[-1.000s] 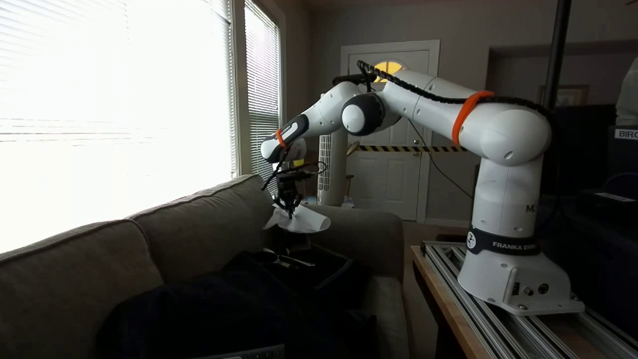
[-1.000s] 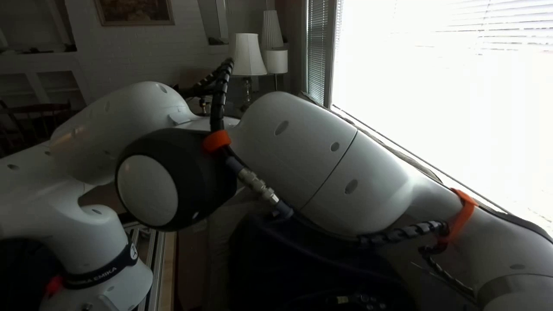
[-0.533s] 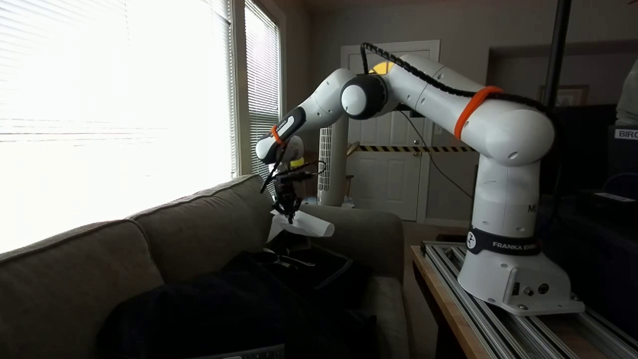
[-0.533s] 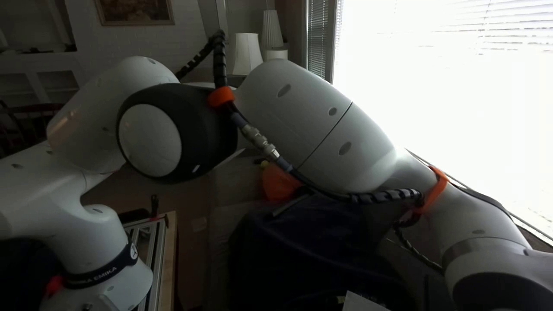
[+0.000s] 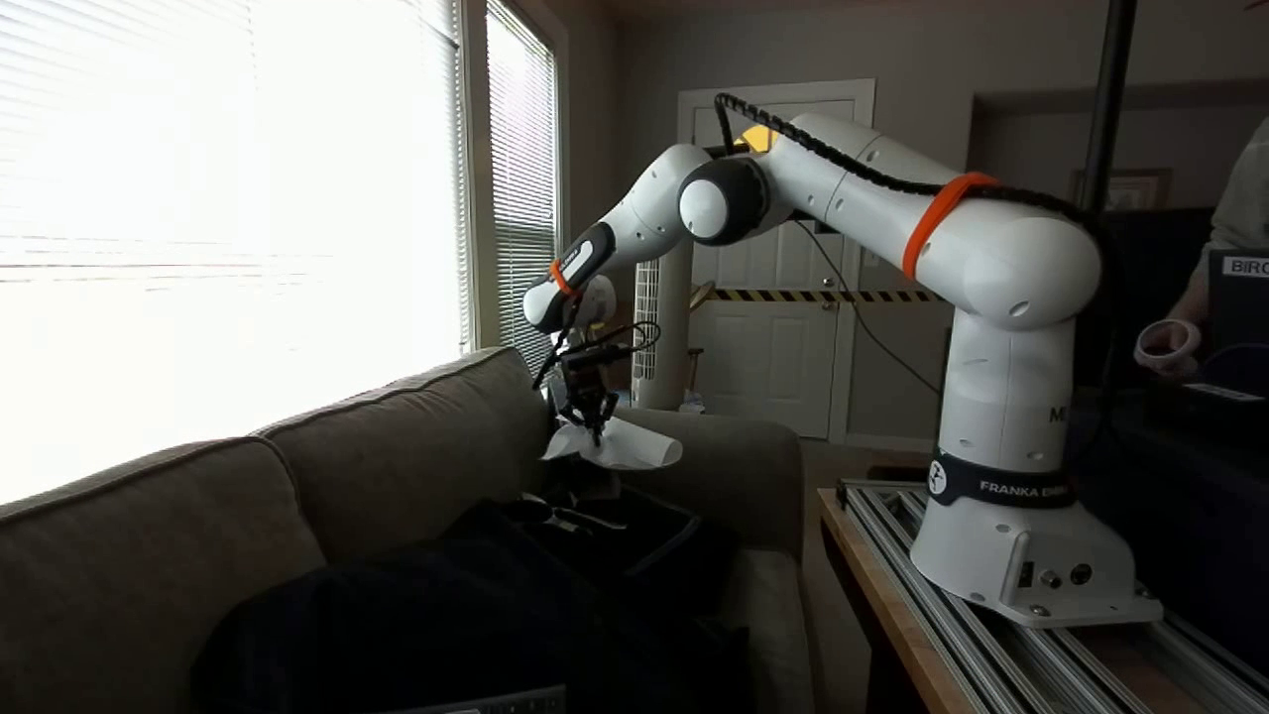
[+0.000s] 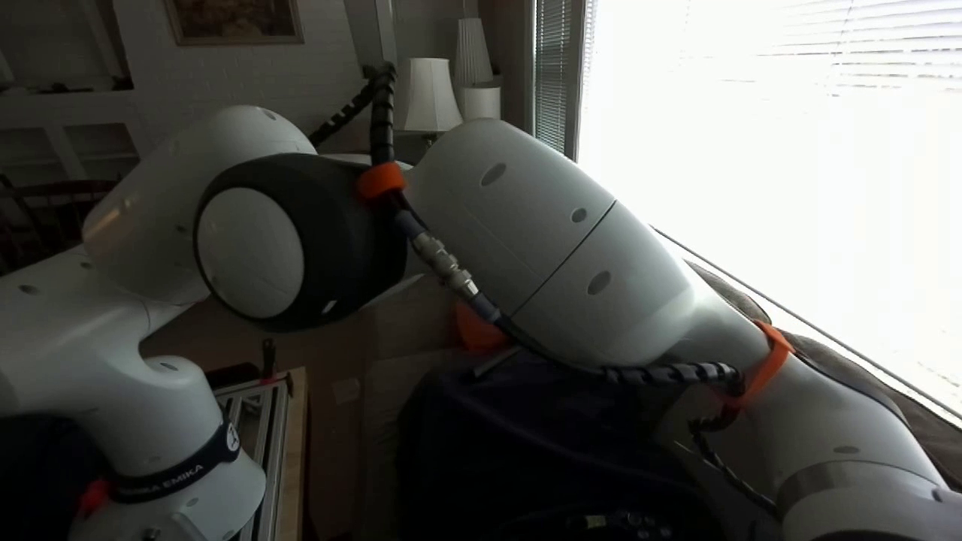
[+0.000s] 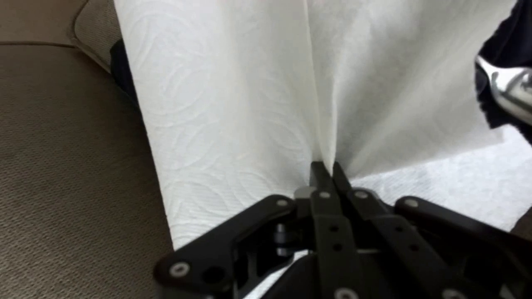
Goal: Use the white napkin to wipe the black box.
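Observation:
My gripper (image 7: 327,169) is shut on the white napkin (image 7: 232,104), pinching a fold between its fingertips. The napkin hangs creased on both sides. In an exterior view the gripper (image 5: 597,436) holds the napkin (image 5: 639,444) in the air, in front of the sofa's far end. A large black mass (image 5: 476,615) lies on the sofa below; it also shows in an exterior view (image 6: 526,451). It is too dark to tell the black box from dark cloth there. In the wrist view the napkin hides most of what lies below. In an exterior view the gripper is out of the frame.
Shiny metallic items (image 5: 585,518) lie on the dark mass; one shows in the wrist view (image 7: 513,91). The sofa back (image 5: 416,436) and sofa arm (image 5: 724,476) stand close by. An orange thing (image 6: 477,327) is behind my arm. A person's hand holds a white controller (image 5: 1165,347).
My arm rose, then sank slightly. The gripper and napkin have moved right in an exterior view, still held. The napkin corner seen half a second ago is out of view. The person's hand has appeared.

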{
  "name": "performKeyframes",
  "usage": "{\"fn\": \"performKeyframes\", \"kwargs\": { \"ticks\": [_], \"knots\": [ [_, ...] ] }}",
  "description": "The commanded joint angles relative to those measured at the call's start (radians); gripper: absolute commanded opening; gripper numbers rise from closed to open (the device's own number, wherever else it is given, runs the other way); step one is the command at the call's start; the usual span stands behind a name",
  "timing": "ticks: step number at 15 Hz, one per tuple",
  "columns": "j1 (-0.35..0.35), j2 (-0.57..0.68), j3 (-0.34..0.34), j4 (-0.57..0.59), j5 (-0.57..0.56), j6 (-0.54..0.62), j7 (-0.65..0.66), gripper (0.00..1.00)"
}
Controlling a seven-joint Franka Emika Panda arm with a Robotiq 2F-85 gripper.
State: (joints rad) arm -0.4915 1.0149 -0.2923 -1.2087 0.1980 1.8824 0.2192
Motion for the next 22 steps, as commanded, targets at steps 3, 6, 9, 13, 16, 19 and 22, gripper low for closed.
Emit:
{"fn": "performKeyframes", "kwargs": {
  "ticks": [3, 6, 9, 13, 16, 19, 22],
  "knots": [
    [-0.07, 0.063, -0.002, 0.188, 0.027, -0.002, 0.147, 0.0],
    [-0.101, 0.092, 0.009, 0.277, 0.042, -0.001, 0.218, 0.0],
    [-0.097, 0.125, 0.009, 0.326, 0.003, 0.005, 0.233, 0.0],
    [-0.059, 0.148, 0.008, 0.317, -0.009, 0.009, 0.19, 0.0],
    [-0.03, 0.134, 0.018, 0.276, -0.035, -0.013, 0.083, 0.0],
    [-0.002, 0.094, 0.03, 0.217, -0.065, -0.05, -0.047, 0.0],
    [0.022, 0.049, 0.045, 0.138, -0.081, -0.066, -0.172, 0.0]
  ]
}}
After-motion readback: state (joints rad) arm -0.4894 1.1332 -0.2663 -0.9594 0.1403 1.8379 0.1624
